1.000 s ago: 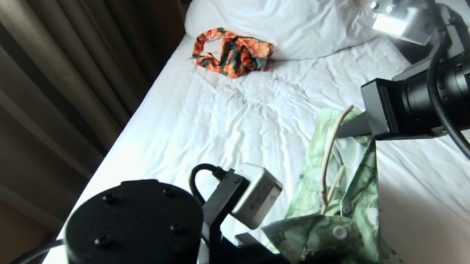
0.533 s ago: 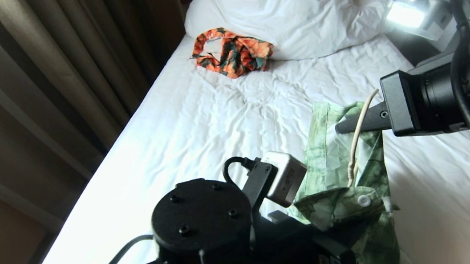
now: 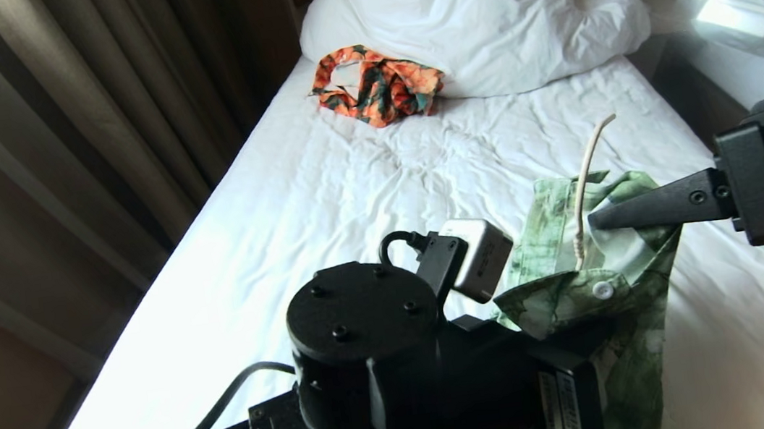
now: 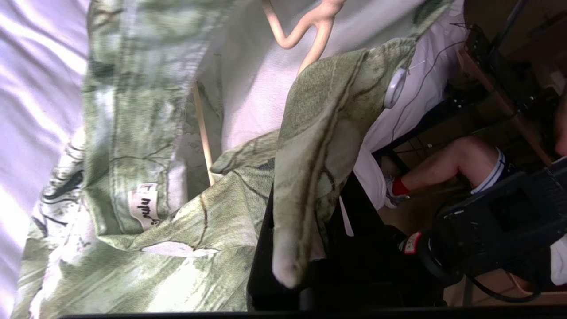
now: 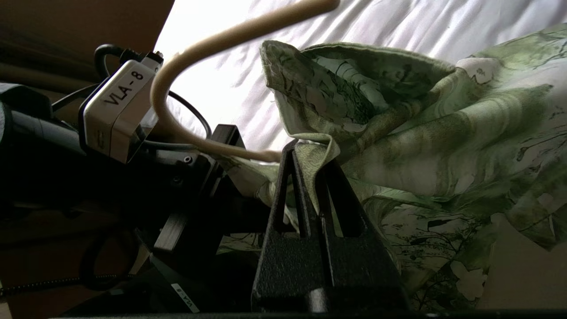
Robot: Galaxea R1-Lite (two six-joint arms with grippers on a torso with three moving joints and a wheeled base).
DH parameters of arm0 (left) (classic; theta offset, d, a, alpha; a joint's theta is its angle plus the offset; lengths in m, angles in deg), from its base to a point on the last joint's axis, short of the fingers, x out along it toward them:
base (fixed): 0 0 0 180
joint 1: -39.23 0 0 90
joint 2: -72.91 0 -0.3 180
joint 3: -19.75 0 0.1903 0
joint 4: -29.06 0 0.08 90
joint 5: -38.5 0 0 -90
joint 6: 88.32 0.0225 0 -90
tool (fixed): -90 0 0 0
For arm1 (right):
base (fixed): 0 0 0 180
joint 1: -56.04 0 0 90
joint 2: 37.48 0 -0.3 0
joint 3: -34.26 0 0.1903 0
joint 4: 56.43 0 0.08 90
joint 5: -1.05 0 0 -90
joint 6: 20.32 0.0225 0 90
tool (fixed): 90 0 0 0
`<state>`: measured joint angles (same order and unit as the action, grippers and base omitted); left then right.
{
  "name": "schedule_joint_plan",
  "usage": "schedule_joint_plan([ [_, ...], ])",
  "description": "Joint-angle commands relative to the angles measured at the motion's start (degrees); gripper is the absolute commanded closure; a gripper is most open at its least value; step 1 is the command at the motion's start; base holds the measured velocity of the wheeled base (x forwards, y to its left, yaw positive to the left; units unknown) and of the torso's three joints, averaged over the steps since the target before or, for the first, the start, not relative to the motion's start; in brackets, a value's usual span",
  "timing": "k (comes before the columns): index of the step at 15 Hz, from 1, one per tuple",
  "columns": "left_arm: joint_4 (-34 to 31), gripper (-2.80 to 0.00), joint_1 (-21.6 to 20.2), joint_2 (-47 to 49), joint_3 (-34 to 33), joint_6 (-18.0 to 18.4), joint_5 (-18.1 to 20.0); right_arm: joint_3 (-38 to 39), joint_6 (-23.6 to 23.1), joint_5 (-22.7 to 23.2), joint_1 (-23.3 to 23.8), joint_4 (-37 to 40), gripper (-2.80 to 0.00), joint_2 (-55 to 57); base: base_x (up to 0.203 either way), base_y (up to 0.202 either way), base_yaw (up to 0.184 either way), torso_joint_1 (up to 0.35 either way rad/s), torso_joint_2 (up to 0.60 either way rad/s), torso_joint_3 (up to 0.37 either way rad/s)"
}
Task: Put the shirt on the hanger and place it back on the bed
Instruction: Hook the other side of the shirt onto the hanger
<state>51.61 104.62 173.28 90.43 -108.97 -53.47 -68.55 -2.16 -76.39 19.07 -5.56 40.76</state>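
The green flower-print shirt (image 3: 629,301) hangs between my two grippers above the near part of the bed (image 3: 322,200). The cream hanger (image 3: 585,175) sits inside its collar, hook sticking up. My right gripper (image 3: 598,221) reaches in from the right, shut on a fold of the collar (image 5: 312,155). My left gripper (image 4: 310,195) is shut on the shirt's front edge near a white button (image 4: 394,86); cloth drapes over its fingers. The hanger's twisted neck (image 4: 305,26) and one wire (image 4: 203,133) show inside the shirt (image 4: 146,133). The hook (image 5: 186,53) curves past the right wrist camera.
An orange, black and teal garment (image 3: 377,84) lies by the bunched white duvet (image 3: 474,14) at the bed's head. Brown curtains (image 3: 86,119) run along the bed's left side. A dark gap and a second white surface (image 3: 757,66) lie to the right. A person's leg (image 4: 447,164) shows beside the bed.
Both arms have carried the shirt and hanger to the right. The left arm has come further in; the right gripper has drawn back towards the right edge.
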Motion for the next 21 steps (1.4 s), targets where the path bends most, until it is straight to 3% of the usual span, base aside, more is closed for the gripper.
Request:
schedule_joint_plan([
  [1, 0.25, 0.0, -0.57, -1.54, -0.39, -0.1, -0.58, 0.52, 0.0, 0.11, 1.19, 0.31, 0.0, -3.34, 0.0, 0.0, 0.0, 0.0, 0.0, 0.0],
  [6, 0.41, 0.0, -1.36, -3.95, -0.2, -0.09, -1.37, 0.52, 0.03, 0.53, -1.59, 1.81, 0.0, -5.63, 0.0, 0.0, 0.0, 0.0, 0.0, 0.0],
  [11, 0.14, 0.0, 2.65, -6.28, 1.41, 0.09, -7.24, 0.52, -0.06, 0.44, -8.11, 4.14, 0.0, -7.0, 0.0, 0.0, 0.0, 0.0, 0.0, 0.0],
  [21, 0.37, 0.0, 2.99, -5.8, 5.9, 0.67, -9.11, 0.59, -2.56, 2.21, -9.17, 8.88, 0.0, -9.33, 0.0, 0.0, 0.0, 0.0, 0.0, 0.0],
])
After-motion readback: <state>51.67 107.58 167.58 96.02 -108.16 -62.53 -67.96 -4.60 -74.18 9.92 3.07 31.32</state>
